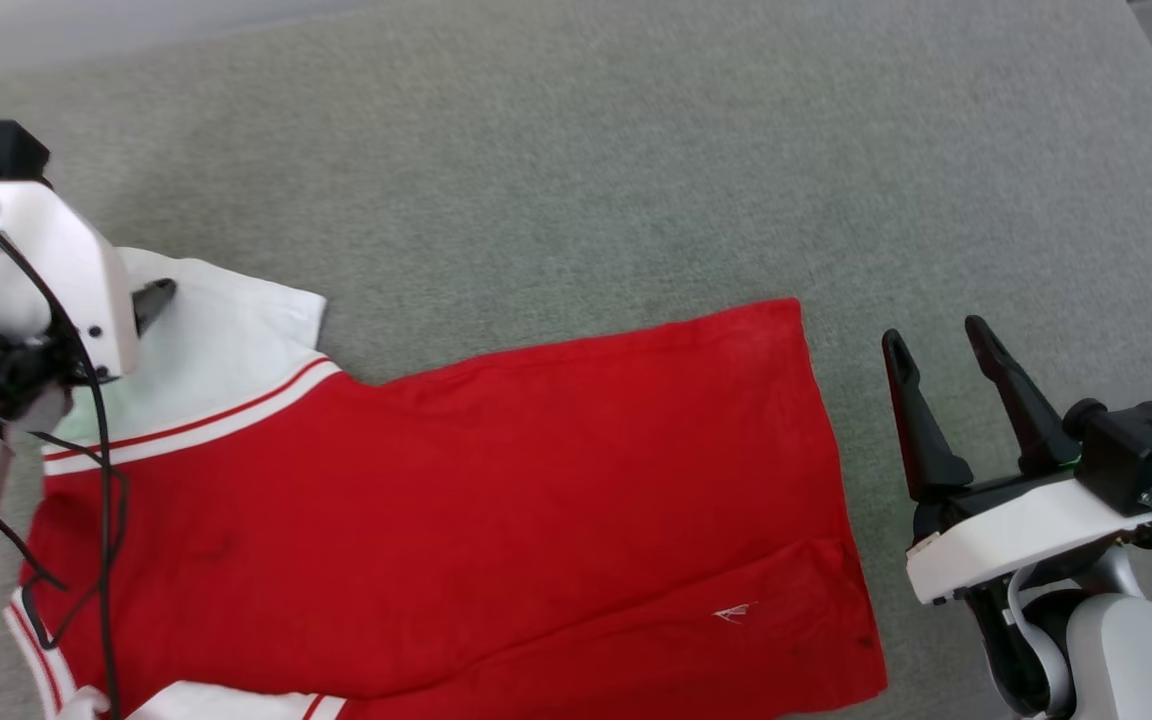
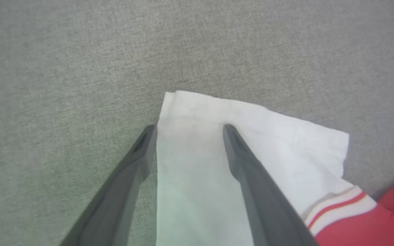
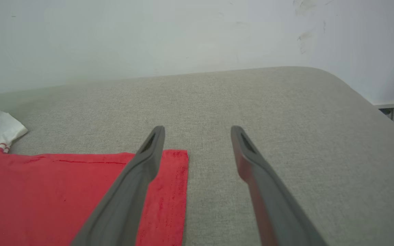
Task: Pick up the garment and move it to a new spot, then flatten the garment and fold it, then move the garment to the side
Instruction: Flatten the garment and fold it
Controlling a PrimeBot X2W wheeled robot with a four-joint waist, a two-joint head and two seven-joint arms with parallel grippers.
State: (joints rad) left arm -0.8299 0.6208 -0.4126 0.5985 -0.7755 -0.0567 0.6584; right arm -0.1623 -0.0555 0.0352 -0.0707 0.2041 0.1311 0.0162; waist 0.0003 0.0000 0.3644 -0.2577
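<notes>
Garment (image 1: 456, 500), long axis left-right, hem (image 1: 829, 480) rightward

Garment (image 1: 496, 480): red body; white sleeve (image 1: 226, 330) bordered by a thin red stripe. Upholstered surface (image 1: 576, 150): mottled grey-green weave. Right gripper (image 1: 934, 333): black fingers on a white housing. Wall (image 3: 115, 34): off-white.

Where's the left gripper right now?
Far left of the head view, the left gripper is open at the white sleeve end of the garment.
</notes>
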